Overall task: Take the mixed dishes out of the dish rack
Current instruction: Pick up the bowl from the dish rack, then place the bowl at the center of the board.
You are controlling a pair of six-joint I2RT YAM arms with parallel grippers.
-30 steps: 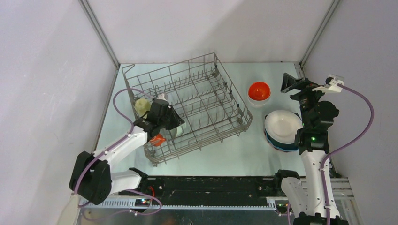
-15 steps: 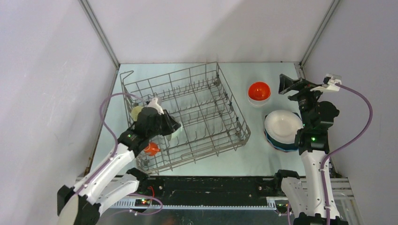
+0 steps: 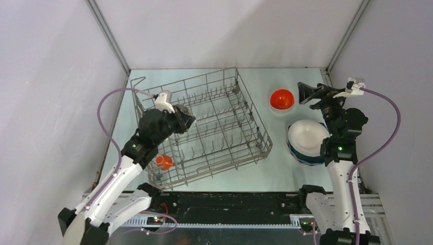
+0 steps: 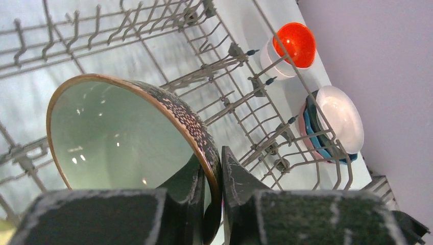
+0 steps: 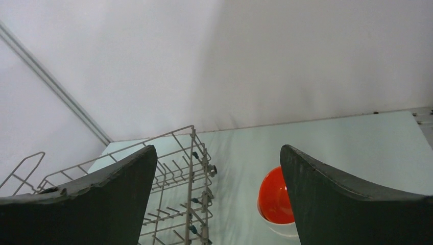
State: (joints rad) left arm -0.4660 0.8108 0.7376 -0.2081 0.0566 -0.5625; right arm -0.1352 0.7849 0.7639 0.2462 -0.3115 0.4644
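Observation:
My left gripper [image 3: 182,116] is shut on the rim of a pale green bowl [image 4: 122,138] with a dark speckled outside, one finger inside and one outside. It holds the bowl tilted above the left part of the grey wire dish rack [image 3: 214,127]. A small orange mug [image 3: 164,162] lies in the rack's near-left corner. My right gripper [image 3: 310,92] is open and empty, raised beyond the stacked plates [image 3: 306,139]. In the right wrist view the gripper [image 5: 218,149] frames the rack's far corner [image 5: 196,168]. The pale yellow cup is hidden in the top view.
An orange bowl [image 3: 282,98] sits in a white bowl right of the rack; it also shows in the left wrist view [image 4: 293,43] and the right wrist view [image 5: 273,201]. The plate stack, white on top, blue and pink below [image 4: 337,120], stands near the right wall.
My left gripper has risen with the green bowl, lifting it off the rack floor. The rack shifted slightly and settled. The right gripper turned a little left.

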